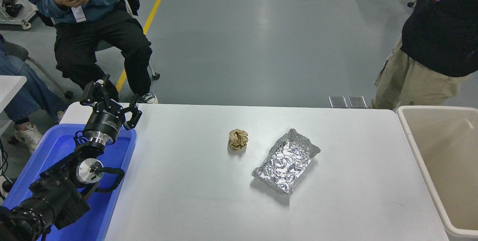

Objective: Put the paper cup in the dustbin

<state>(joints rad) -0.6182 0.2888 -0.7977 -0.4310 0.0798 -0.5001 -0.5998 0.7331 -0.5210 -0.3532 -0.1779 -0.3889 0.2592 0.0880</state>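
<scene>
Left claw (111,101) parked, fingers spread, over blue tray (52,147) — dustbin (418,151) far right.

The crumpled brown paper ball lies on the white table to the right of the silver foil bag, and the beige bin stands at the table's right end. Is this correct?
Not quite. The head view shows the crumpled brown paper ball on the white table to the left of the silver foil bag, not the right. The beige bin does stand at the table's right end.
</scene>
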